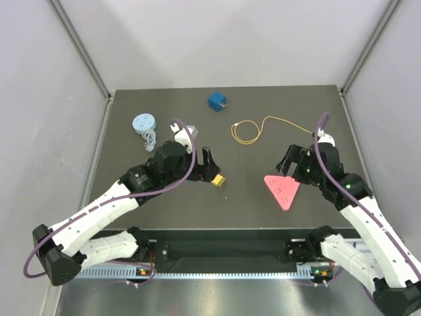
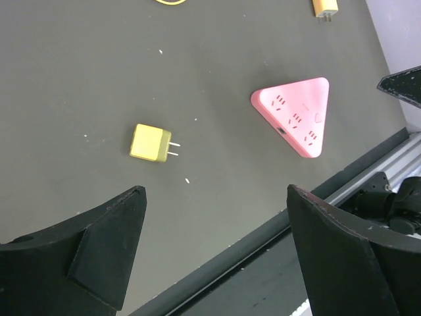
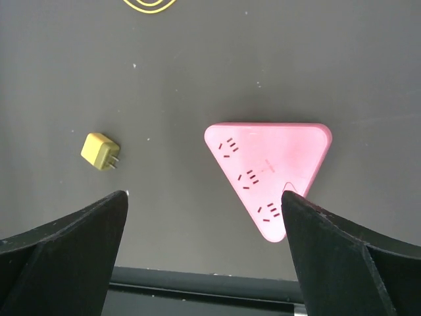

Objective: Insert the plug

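Dark matte table [image 1: 250, 214], with the plug [image 2: 151, 142] lying flat near the middle, just off the left gripper [image 2: 216, 192]. It's a small, chunky yellow cube with two metal prongs. The prongs run level with the tabletop and point toward the pink triangular power strip [image 1: 281, 191], which sits well apart under the right gripper [image 3: 204, 195]. Both grippers are spread wide, holding nothing.
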### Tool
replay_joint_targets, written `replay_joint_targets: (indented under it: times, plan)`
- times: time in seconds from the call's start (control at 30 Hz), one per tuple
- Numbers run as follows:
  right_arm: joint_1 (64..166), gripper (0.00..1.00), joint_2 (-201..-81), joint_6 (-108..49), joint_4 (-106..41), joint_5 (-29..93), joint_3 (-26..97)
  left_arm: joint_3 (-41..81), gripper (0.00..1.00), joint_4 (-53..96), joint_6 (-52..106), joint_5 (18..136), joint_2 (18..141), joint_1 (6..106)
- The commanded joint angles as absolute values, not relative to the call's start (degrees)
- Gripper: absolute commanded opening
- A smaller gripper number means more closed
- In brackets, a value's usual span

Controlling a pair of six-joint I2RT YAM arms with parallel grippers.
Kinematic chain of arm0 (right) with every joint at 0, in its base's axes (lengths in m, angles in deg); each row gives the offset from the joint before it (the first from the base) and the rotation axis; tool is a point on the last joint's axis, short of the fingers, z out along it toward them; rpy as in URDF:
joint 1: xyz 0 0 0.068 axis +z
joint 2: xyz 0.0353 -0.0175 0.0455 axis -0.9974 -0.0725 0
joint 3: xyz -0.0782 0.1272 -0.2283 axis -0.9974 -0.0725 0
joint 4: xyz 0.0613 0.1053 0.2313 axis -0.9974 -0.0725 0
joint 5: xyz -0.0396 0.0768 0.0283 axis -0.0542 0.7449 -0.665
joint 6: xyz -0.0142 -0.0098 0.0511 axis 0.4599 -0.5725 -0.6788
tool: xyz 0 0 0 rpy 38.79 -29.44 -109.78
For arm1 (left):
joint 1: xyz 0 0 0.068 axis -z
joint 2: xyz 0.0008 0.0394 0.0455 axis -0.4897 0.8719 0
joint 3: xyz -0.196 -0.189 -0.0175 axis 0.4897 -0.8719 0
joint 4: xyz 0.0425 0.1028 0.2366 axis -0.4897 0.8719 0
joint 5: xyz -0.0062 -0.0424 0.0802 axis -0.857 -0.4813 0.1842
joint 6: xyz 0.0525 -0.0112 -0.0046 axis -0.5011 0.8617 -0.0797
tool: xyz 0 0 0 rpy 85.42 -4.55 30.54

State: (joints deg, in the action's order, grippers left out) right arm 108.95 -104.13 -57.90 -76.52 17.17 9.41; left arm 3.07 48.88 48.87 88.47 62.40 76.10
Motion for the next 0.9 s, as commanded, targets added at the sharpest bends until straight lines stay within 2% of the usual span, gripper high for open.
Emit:
replay_joint_targets:
  times: [0.0, 0.27, 0.37, 0.5, 0.53, 0.87]
  plan:
    - [108.60, 1.00, -105.40, -59.00, -76.06, 13.85, 13.22, 3.46, 0.92, 47.05, 46.69, 90.44, 61.03, 76.25]
    - [107.82, 1.00, -116.90, -51.01, -75.62, -0.55, 16.90, 2.24, 0.92, 47.49, 44.41, 93.00, 60.85, 76.25]
    - [103.70, 1.00, -124.11, -46.10, -76.32, -5.14, 20.59, 2.58, 0.92, 48.89, 43.35, 94.31, 60.76, 76.25]
    - [95.44, 1.00, -132.11, -42.14, -75.10, -1.99, 23.76, 1.45, 0.93, 48.54, 42.47, 95.55, 59.45, 76.16]
    - [90.81, 1.00, -136.21, -39.86, -73.79, 2.72, 25.33, 0.92, 0.93, 48.19, 42.21, 94.76, 59.01, 76.16]
    - [81.19, 0.97, -157.58, -33.25, -75.10, 7.43, 38.08, -0.49, 0.92, 48.02, 42.29, 93.61, 58.74, 76.16]
